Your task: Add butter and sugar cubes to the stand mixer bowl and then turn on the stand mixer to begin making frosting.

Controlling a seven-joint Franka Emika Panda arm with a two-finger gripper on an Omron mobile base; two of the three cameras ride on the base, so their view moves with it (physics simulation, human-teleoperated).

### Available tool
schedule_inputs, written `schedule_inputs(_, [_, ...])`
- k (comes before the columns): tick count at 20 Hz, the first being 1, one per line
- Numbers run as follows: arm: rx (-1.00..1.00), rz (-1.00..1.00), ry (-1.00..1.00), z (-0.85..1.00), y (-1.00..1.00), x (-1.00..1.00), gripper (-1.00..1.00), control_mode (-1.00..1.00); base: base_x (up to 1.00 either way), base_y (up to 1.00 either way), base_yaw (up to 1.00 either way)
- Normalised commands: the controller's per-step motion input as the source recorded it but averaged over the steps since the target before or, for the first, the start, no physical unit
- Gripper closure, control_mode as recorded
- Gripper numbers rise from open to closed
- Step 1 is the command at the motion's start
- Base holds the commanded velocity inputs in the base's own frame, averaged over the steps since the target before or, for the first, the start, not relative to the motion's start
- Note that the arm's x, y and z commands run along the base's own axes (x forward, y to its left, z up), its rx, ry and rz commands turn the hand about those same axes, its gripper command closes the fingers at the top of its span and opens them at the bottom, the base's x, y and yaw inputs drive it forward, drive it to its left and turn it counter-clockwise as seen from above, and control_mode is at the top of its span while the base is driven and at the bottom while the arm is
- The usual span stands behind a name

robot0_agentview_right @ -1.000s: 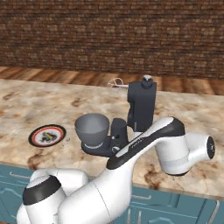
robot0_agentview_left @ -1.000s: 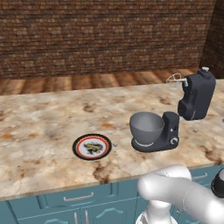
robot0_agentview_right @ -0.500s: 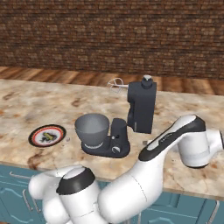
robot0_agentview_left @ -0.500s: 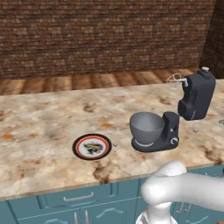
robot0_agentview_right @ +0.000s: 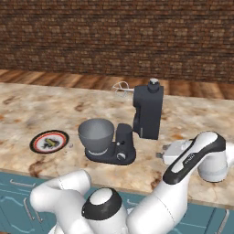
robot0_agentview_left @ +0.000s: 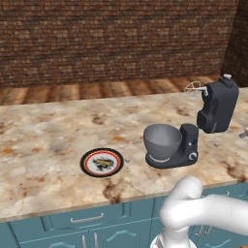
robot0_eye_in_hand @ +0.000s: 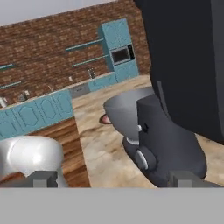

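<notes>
Hand view: stand mixer (robot0_eye_in_hand: 175,113) knob, left base: plate (robot0_agentview_left: 101,162)

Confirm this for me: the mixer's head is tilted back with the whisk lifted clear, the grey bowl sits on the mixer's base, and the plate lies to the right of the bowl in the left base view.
One thing is wrong: the plate lies to the left of the bowl, not the right, as the left base view shows. The rest holds: the stand mixer has its head tilted back with the whisk lifted clear, and the bowl sits on its base.

Arm (robot0_agentview_right: 151,208): glossy white rounded link housings; dark grey joint bands and round joint cap. Tool (robot0_eye_in_hand: 111,178): two small square dark-grey fingertips.
</notes>
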Motion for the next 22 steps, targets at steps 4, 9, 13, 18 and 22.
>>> schedule_inputs(4, [0.00, -0.01, -0.27, -0.25, 0.13, 0.27, -1.00, -1.00, 0.00, 0.00, 0.00])
schedule_inputs(9, [-0.02, -0.03, -0.13, -0.40, 0.02, 0.42, -1.00, -1.00, 0.00, 0.00, 0.00])
schedule_inputs(13, [-0.04, -0.05, -0.01, -0.41, 0.00, 0.36, -1.00, -1.00, 0.00, 0.00, 0.00])
schedule_inputs(18, [-0.03, -0.04, 0.00, -0.28, -0.08, 0.46, -1.00, -1.00, 0.00, 0.00, 0.00])
schedule_inputs(22, [0.00, -0.03, 0.00, -0.14, -0.26, 0.49, -1.00, -1.00, 0.00, 0.00, 0.00])
